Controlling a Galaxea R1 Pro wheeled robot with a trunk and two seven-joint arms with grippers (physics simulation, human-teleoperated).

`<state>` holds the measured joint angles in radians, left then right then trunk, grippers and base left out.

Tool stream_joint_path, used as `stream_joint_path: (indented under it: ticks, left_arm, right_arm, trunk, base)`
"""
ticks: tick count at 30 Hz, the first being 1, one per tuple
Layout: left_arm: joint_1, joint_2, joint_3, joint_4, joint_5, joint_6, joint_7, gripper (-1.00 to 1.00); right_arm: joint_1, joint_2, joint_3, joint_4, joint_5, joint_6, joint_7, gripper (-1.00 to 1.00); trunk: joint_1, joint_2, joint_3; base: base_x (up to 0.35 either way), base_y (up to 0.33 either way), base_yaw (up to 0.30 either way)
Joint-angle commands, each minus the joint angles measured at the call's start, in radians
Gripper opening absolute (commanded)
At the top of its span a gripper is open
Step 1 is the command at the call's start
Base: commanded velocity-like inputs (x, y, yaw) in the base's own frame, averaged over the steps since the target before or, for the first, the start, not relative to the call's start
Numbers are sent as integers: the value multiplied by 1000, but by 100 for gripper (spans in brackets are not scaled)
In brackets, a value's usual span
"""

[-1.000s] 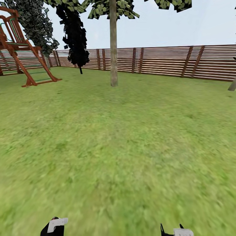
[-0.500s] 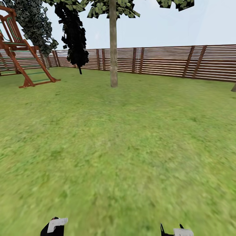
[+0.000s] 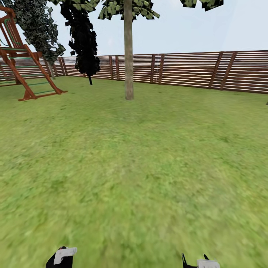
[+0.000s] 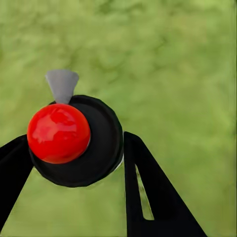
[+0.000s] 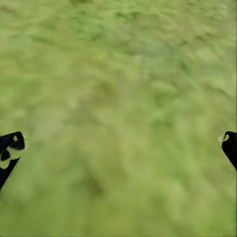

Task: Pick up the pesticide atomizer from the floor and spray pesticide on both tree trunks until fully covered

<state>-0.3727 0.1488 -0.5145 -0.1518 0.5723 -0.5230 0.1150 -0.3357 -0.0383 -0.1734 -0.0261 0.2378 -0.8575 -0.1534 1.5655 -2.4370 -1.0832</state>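
Atomizer [image 4: 74,140] sits between the left gripper's [image 4: 74,173] fingers [image 4: 148,192], seen from above in the left wrist view as a dark round body with a red cap and a grey nozzle tab, the fingers clenched on either side of it. Over the last second the whole head view has shifted: the trunk [image 3: 128,52] sits a touch lower and nearer, the play frame [image 3: 22,59] has slid toward the left edge, and a second trunk at the far right edge has all but gone. That reads as the base rolling forward across the lawn [image 3: 141,167], not as anything in the garden moving. So the pickup looks done and the approach to the first tree is under way, with spraying not yet begun. The right gripper [image 5: 118,148] hangs released, its tips wide apart over bare grass. A slatted wooden fence [image 3: 193,70] closes the far side, with dark-leaved trees [image 3: 83,41] near the corner.
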Motion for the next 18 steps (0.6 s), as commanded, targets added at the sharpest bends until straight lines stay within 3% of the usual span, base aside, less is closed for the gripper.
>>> stream_joint_path:
  ticks: [1,18]
  left_arm:
    - [0,0,-1,0,0,0,0,-100]
    - [0,0,-1,0,0,0,0,-100]
  right_arm:
    - [0,0,0,0,0,0,0,100]
    - [0,0,0,0,0,0,0,100]
  trunk:
    - [0,0,0]
    - [0,0,0]
  base:
    - [340,0,0]
    - [340,0,0]
